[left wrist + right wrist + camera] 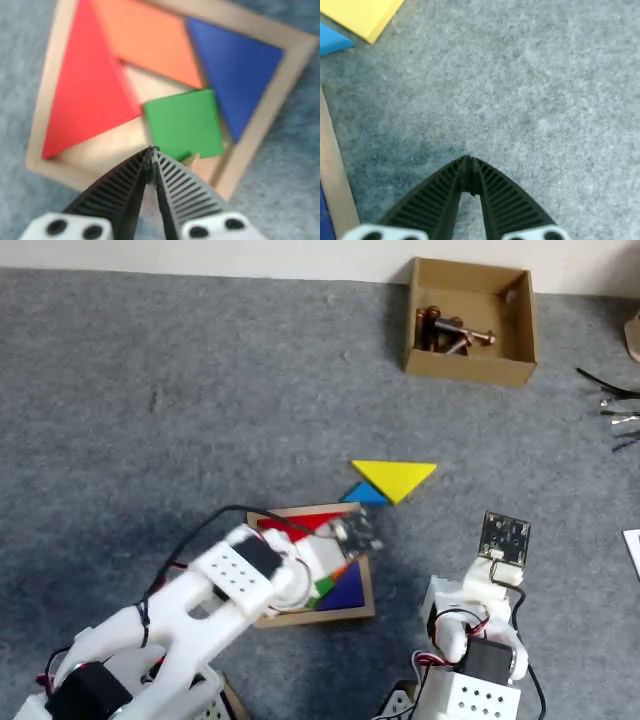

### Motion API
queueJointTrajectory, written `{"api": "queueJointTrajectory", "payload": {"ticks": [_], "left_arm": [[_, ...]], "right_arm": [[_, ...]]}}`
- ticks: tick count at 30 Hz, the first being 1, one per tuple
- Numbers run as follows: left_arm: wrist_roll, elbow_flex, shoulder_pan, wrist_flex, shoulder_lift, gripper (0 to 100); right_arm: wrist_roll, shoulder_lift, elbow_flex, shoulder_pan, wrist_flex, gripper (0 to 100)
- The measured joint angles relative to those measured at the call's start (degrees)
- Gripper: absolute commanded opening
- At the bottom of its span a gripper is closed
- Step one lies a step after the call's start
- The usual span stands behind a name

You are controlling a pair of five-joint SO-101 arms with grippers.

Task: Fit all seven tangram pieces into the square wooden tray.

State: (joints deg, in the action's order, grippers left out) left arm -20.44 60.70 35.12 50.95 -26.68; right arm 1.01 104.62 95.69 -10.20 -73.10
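The square wooden tray [260,125] holds a red triangle [85,90], an orange piece [150,40], a dark blue triangle [235,65] and a green square [182,122] lying slightly askew. My left gripper [151,152] hangs shut just above the tray beside the green square's edge; in the high view it [345,535] covers much of the tray [330,615]. A yellow triangle [393,477] and a small light blue triangle [364,494] lie on the carpet just beyond the tray. My right gripper [469,165] is shut over bare carpet, right of the tray.
A cardboard box [468,320] with metal parts stands at the back right. Cables [610,400] lie at the right edge. Grey carpet stretches open to the left and middle back.
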Motion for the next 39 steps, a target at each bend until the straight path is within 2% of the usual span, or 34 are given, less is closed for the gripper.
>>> {"api": "queueJointTrajectory", "payload": {"ticks": [6,19,28,31,34,39], "left_arm": [[-0.2,0.0,4.4,0.9,0.0,1],[-0.3,-0.4,4.5,3.4,0.0,1],[0.0,-13.1,4.5,15.4,0.0,1],[0.0,-16.3,4.6,16.4,0.0,1],[-0.2,-17.2,2.8,13.3,0.0,1],[-0.1,-17.3,-0.6,1.5,0.0,1]], "right_arm": [[0.0,0.0,0.0,0.0,0.0,0.5],[0.0,0.0,0.0,0.0,0.0,0.5],[0.0,0.0,0.0,0.0,0.0,0.5],[0.0,0.0,0.0,0.0,0.0,0.5],[0.0,0.0,0.0,0.0,0.0,0.5],[0.0,0.0,0.0,0.0,0.0,0.5]]}}
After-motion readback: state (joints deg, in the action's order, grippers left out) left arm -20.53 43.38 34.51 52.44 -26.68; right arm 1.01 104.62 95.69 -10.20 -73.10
